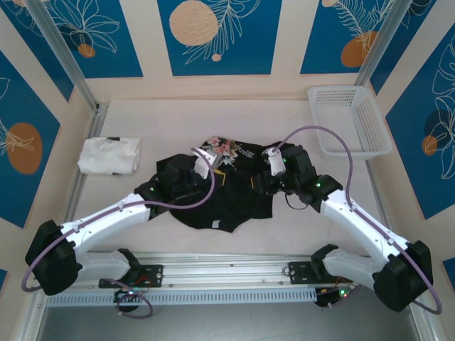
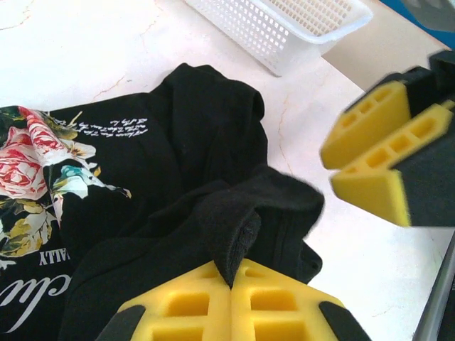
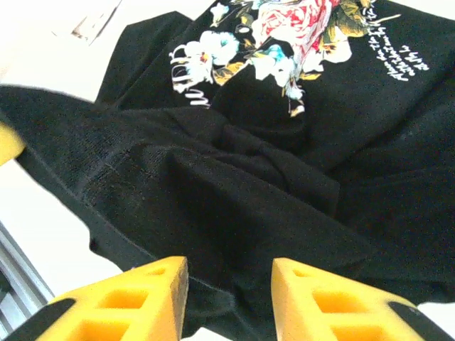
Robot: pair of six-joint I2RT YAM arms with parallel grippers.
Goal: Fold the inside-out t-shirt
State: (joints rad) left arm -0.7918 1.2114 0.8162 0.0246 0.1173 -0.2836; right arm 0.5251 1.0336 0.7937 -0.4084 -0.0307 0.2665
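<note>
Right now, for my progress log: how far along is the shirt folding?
Done: little; the shirt lies bunched, its print partly showing. In hand: left tool is pinched shut on a ridge of cloth, right tool open over the shirt. Left: spreading flat and every fold.

Bright, even light, faint shadows; the table (image 2: pixel 64 42) glares white (wrist views blur close up).

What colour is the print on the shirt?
Print: pink roses, white lettering on black shirt; left wrist view.
</note>
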